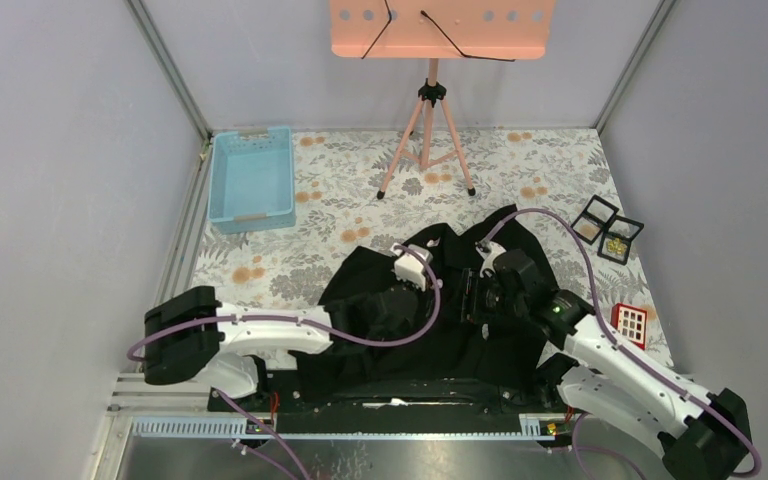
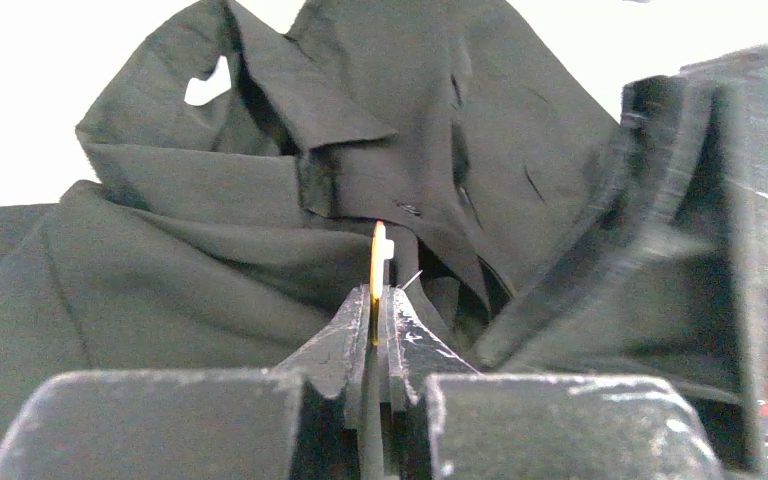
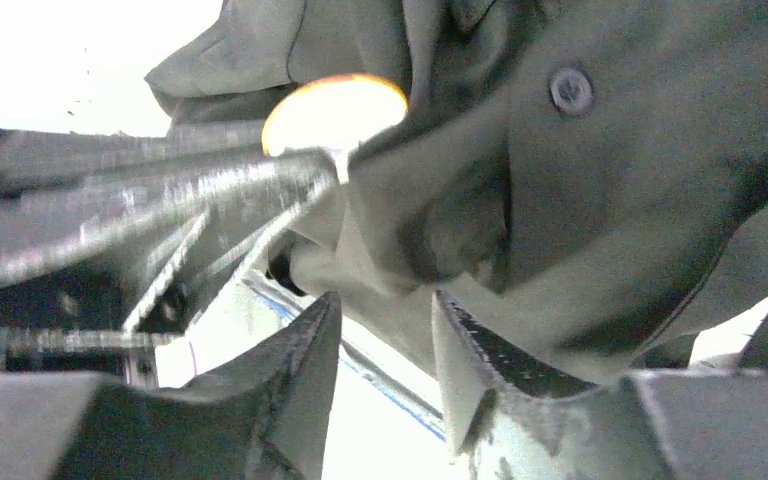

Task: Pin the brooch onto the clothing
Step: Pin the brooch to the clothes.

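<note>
At mid-surface, over the crumpled shirt (image 1: 460, 350), left jaws clamp the brooch (image 2: 377, 262) edge-on, right jaws parted and empty alongside: best pinch cloth taut first, then pin shallow.

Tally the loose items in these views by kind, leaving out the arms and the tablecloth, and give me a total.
Black shirt: 1
Gold brooch: 1
Blue plastic basket: 1
Pink tripod stand: 1
Small black boxes: 2
Red gridded item: 1
Total: 7
</note>
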Controlling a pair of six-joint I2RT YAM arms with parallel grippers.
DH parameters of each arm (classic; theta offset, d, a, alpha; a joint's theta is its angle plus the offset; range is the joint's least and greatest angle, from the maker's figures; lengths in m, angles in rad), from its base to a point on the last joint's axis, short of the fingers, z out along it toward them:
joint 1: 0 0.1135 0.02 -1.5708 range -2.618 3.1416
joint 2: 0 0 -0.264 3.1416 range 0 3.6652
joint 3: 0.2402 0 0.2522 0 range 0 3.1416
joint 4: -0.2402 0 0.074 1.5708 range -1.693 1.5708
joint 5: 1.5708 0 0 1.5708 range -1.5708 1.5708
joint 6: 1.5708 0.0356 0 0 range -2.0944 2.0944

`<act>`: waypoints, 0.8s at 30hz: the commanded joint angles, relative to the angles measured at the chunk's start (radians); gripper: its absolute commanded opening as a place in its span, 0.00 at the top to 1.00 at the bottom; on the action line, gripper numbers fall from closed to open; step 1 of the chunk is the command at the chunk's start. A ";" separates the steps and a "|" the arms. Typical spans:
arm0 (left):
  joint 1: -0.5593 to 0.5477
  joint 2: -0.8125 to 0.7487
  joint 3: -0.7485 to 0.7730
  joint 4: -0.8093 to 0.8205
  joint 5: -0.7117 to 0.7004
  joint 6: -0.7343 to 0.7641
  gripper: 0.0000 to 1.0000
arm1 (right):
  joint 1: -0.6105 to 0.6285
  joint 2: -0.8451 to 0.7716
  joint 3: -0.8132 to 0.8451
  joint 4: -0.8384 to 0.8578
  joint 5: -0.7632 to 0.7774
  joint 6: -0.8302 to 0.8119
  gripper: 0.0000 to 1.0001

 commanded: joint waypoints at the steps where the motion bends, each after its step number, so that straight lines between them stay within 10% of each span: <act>1: 0.072 -0.076 -0.070 0.159 0.095 0.011 1.00 | -0.001 -0.084 0.016 -0.058 0.058 -0.040 0.49; 9: 0.170 -0.151 -0.218 0.326 0.331 0.047 1.00 | -0.007 -0.124 0.042 -0.073 0.092 -0.176 0.25; 24: 0.327 -0.148 -0.400 0.713 0.769 -0.074 1.00 | -0.040 -0.226 -0.159 0.476 -0.237 -0.300 0.24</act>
